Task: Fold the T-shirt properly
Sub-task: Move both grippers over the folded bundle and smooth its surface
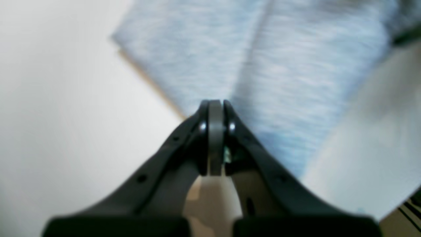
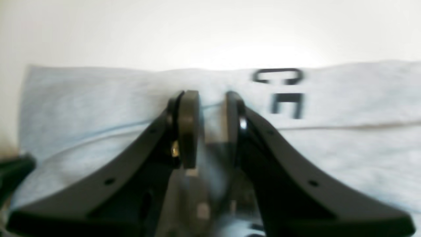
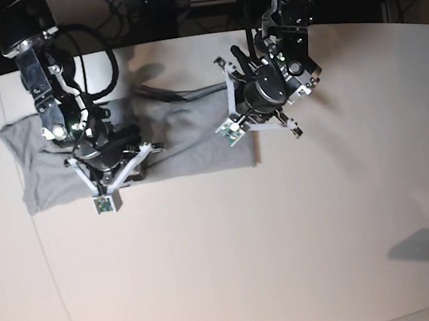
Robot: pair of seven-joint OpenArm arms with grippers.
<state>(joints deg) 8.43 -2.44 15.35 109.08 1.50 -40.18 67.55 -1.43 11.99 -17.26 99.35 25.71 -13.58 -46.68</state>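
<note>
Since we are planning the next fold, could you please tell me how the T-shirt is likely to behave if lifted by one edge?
The T-shirt lies flat with soft creases on the table, so it is probably floppy and would drape rather than hold its shape. The cloth looks thin, so it is likely light. Folded layers under the right tool may slide apart if pulled.

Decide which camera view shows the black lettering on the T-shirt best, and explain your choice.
The right wrist view: black block letters sit sharp enough on the T-shirt beside the right tool. The left wrist view shows only plain grey cloth; the base view shows no lettering.
</note>
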